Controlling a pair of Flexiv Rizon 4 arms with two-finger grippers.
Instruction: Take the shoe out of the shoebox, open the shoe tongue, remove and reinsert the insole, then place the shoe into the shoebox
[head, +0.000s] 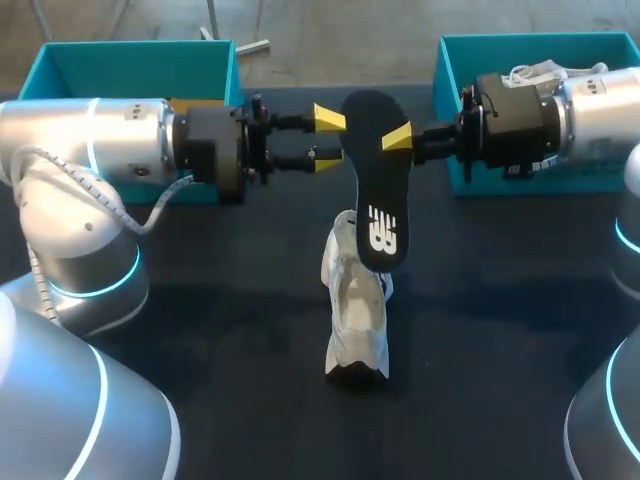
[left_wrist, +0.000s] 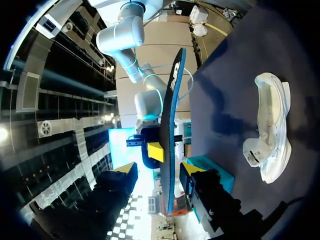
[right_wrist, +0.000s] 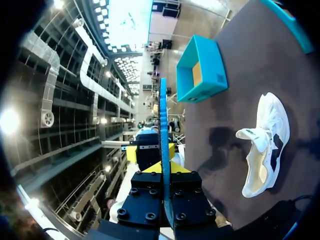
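Shoe (head: 355, 320) unboxed, insole (head: 375, 180) out: your right gripper (head: 400, 138) pinches insole, left gripper (head: 326, 138) spread wide, holding nothing. Left for you: reinsertion, reboxing

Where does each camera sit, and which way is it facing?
Head: above and behind, looking down at the table; left gripper open, right gripper clamping the insole.
Left wrist: on left arm, facing the insole edge-on; left gripper shows.
Right wrist: on right arm, sighting along the insole; right gripper shows.
Shared: all see the white shoe.
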